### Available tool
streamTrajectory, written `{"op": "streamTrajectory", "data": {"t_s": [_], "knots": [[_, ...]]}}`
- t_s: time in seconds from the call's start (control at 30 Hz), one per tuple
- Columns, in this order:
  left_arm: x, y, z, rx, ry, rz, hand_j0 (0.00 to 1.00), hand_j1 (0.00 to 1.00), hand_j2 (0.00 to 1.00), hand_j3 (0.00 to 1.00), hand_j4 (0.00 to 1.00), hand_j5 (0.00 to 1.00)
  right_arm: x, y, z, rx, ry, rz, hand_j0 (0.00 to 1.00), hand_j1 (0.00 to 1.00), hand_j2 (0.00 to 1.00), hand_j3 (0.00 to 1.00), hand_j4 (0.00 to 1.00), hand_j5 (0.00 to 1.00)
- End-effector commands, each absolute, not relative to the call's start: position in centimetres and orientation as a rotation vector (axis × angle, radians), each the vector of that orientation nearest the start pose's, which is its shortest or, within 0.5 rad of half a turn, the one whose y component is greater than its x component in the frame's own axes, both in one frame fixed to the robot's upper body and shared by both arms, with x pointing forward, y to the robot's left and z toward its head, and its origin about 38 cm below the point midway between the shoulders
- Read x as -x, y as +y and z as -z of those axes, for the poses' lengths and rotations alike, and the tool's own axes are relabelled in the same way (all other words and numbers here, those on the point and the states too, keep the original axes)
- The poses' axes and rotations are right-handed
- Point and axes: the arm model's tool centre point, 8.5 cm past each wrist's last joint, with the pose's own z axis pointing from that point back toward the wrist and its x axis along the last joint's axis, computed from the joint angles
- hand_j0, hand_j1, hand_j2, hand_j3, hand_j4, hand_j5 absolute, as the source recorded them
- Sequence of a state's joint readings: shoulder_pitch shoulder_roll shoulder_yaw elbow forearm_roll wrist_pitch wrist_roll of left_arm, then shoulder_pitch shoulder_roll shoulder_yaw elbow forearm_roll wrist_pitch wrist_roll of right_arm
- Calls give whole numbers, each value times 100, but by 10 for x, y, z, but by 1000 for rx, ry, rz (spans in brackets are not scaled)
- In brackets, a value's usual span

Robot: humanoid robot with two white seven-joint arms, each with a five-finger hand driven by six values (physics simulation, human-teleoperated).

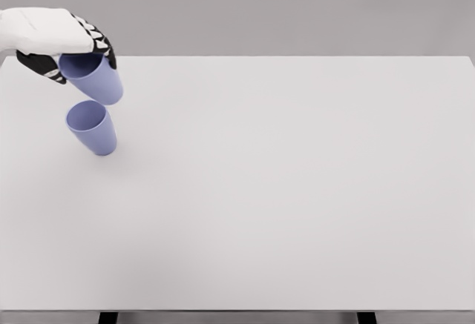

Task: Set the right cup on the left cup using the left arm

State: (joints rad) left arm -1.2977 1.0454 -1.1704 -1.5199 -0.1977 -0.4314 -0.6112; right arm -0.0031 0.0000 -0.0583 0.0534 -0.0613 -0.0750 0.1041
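The two cups are the same soft purple-blue. One cup (96,78) is up in the hand, the other cup (93,127) sits on the table. The left hand (56,38) is white with black fingers that have little white marks. The table (297,190) is plain white. The wall (297,5) is grey.

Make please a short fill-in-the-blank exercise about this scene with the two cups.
1. The left hand grips the held cup near its ____.
2. Both cups are ____ in colour.
3. The standing cup rests on the white ____.
4. The held cup hangs ____ the standing cup.

Missing words: rim; purple; table; above
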Motion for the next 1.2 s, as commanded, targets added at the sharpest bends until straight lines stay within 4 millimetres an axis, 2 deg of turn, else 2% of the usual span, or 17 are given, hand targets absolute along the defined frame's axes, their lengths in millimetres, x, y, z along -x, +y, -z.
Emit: {"op": "streamTrajectory", "data": {"t_s": [0.0, 0.1, 0.4, 0.9, 1.17], "knots": [[-452, 319, -355, -644, -1152, 2240, 69, 69, 69, 69, 69, 69, 8, -263, 261, -13, -36, 117, 100, 100, 100, 100, 100, 100], [-452, 319, -355, -644, -1152, 2241, 69, 69, 69, 69, 69, 69, 8, -263, 261, -13, -36, 117, 100, 100, 100, 100, 100, 100], [-445, 334, -354, -648, -1123, 2236, 69, 69, 69, 69, 69, 69, 7, -263, 261, -13, -37, 117, 100, 100, 100, 100, 100, 100], [-443, 338, -349, -647, -1096, 2242, 69, 69, 69, 69, 69, 69, 8, -263, 261, -13, -36, 117, 100, 100, 100, 100, 100, 100], [-433, 342, -353, -658, -1092, 2255, 69, 69, 69, 69, 69, 69, 8, -263, 261, -13, -36, 117, 100, 100, 100, 100, 100, 100]]}}
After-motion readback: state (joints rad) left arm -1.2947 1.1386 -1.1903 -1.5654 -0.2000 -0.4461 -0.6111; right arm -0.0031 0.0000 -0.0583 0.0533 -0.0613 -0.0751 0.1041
